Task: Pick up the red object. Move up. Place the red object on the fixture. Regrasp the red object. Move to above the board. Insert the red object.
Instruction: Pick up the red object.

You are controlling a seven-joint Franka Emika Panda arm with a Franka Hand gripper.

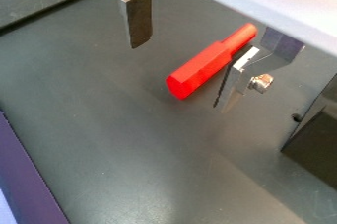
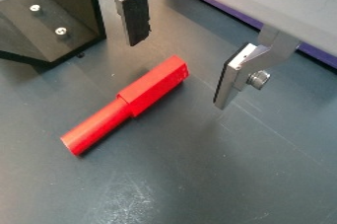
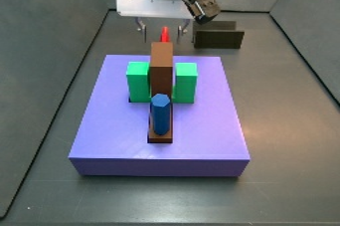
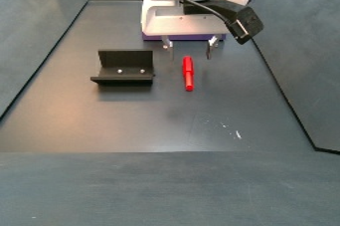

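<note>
The red object [image 4: 189, 73] is a short red peg lying flat on the dark floor, seen in both wrist views [image 1: 211, 63] [image 2: 125, 105]. My gripper [image 4: 190, 49] hangs open over one end of it, fingers spread to either side and not touching it [image 1: 180, 75] [image 2: 180, 70]. The fixture [image 4: 122, 68], a dark L-shaped bracket, stands on the floor beside the peg [image 2: 59, 16]. In a side view the board [image 3: 200, 135] is a purple slab, with the peg's tip [image 3: 163, 34] showing behind the brown bar and the gripper [image 3: 162, 29] above it.
On the board stand green blocks [image 3: 138, 81], a tall brown bar [image 3: 161, 76] and a blue cylinder [image 3: 159, 113]. The fixture [image 3: 217, 38] sits beyond the board's far edge. Dark enclosure walls rise around the floor [image 4: 54, 41].
</note>
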